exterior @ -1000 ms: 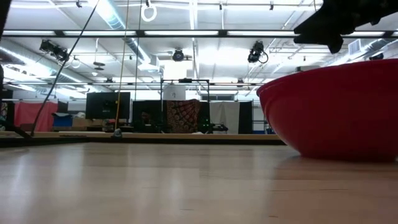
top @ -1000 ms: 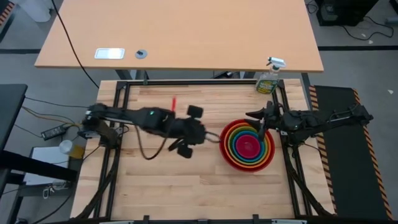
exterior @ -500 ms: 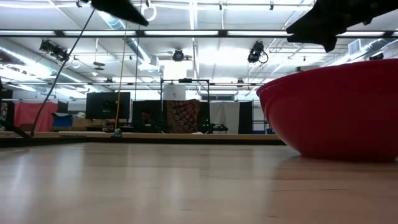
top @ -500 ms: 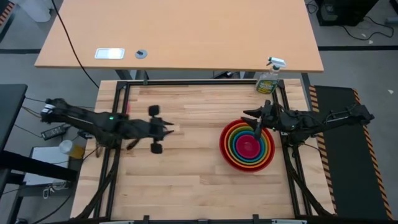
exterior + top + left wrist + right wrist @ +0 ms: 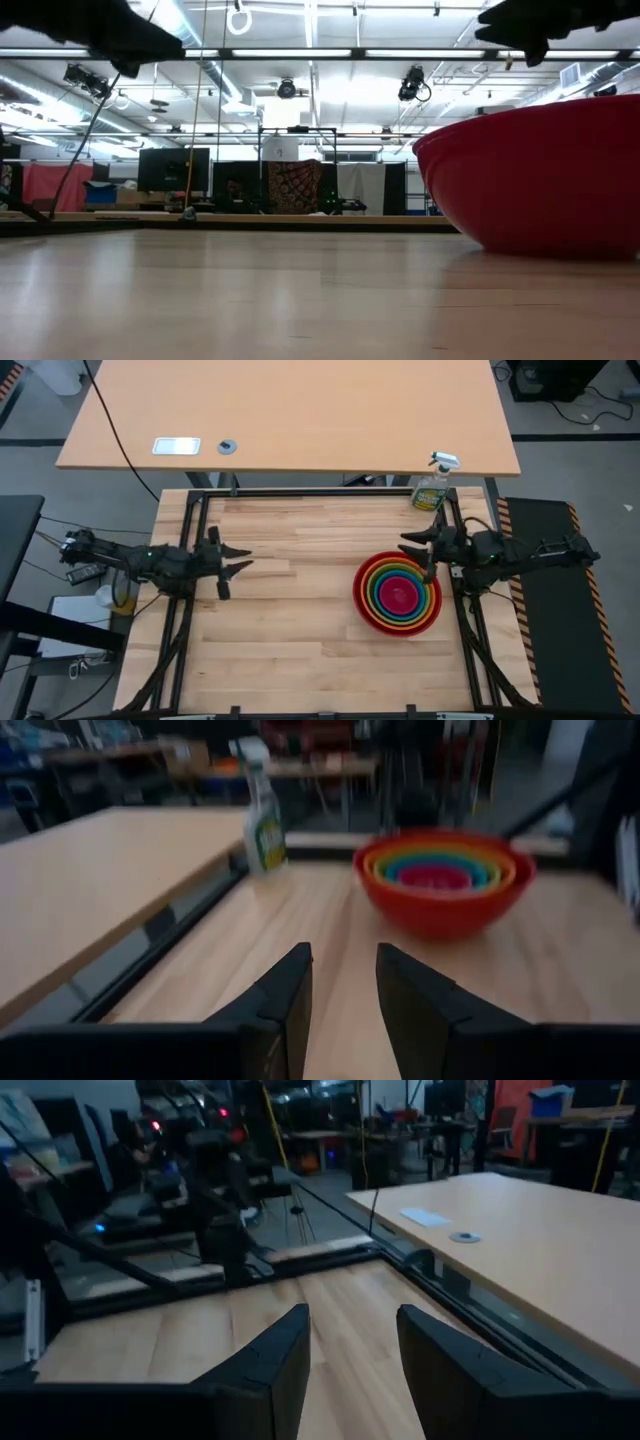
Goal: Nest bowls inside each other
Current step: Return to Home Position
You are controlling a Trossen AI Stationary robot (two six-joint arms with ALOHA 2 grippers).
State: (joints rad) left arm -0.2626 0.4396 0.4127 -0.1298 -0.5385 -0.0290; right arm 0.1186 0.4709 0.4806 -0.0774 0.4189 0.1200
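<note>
The bowls (image 5: 398,593) stand nested in one stack on the right part of the table: red outermost, then orange, yellow, green, blue, and pink in the middle. The left wrist view shows the bowls (image 5: 446,885) far ahead, and the low view shows the red wall (image 5: 540,180). My left gripper (image 5: 238,558) hovers open near the table's left edge, pointing level toward the stack, with nothing between its fingers (image 5: 290,995). My right gripper (image 5: 415,553) hovers open over the stack's far right rim, nothing between its fingers (image 5: 275,1355).
A green spray bottle (image 5: 433,485) stands at the far right corner, inside the black frame rail (image 5: 300,493). A larger light table (image 5: 300,420) lies beyond the far edge. Bare wood (image 5: 300,590) stretches between my left gripper and the bowls.
My left gripper has drawn back from the table's middle toward its left edge, sinking a little, rolling and tipping up from a downward slant to level. Its fingers stay apart. The stack of bowls has kept its place.
</note>
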